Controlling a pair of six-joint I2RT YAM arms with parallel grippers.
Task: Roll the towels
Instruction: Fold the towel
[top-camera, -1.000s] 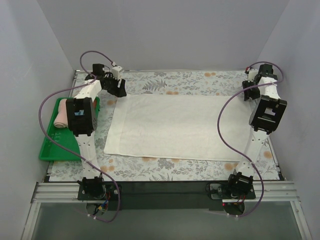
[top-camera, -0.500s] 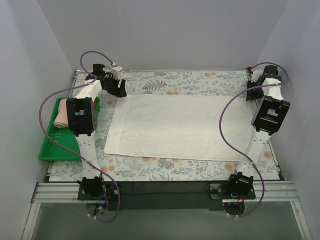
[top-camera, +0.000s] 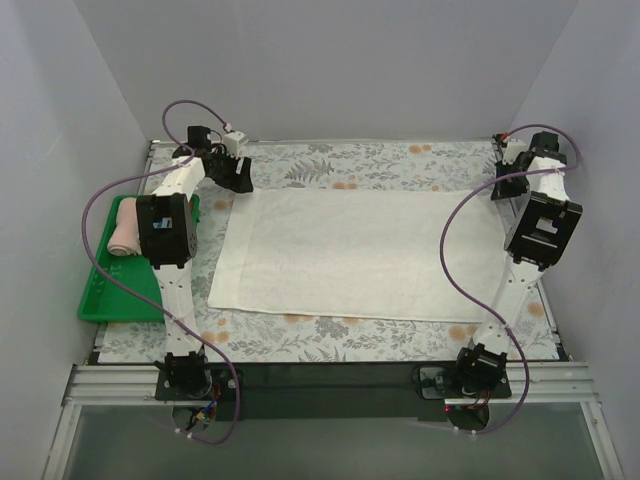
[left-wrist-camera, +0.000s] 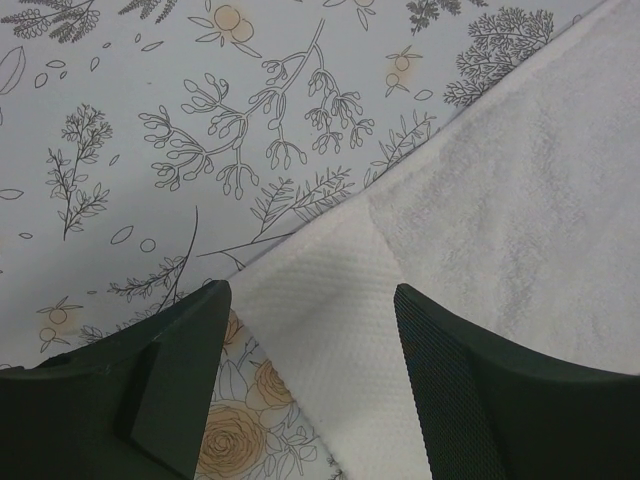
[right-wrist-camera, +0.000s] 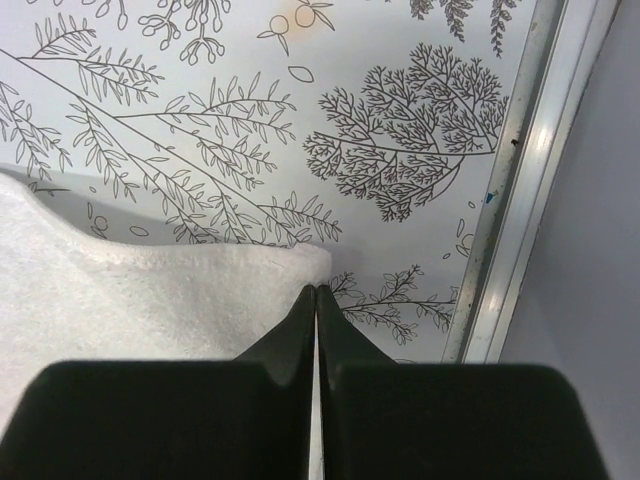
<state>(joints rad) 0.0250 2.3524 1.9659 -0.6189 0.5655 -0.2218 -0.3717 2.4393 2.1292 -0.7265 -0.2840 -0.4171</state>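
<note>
The long cream-white towel (top-camera: 360, 250) lies flat across the middle of the flowered mat. My left gripper (top-camera: 238, 178) hangs over its far left corner. In the left wrist view that gripper (left-wrist-camera: 312, 290) is open, and the towel's woven end band (left-wrist-camera: 320, 330) lies between the fingers. My right gripper (right-wrist-camera: 316, 290) is at the far right corner, shut with its tips pinching the towel's edge (right-wrist-camera: 130, 300), which sits slightly raised. From above, that gripper (top-camera: 505, 188) is mostly hidden under its wrist. The salmon-pink towel (top-camera: 125, 226) lies rolled in the tray.
A green plastic tray (top-camera: 110, 300) sits at the left edge of the mat beside the left arm. A metal rail (right-wrist-camera: 500, 230) borders the mat just right of the right gripper. Grey walls close in the back and both sides.
The right gripper's jaws have shut at the towel's far right corner, and that arm has shifted slightly right. The left arm has barely moved.
</note>
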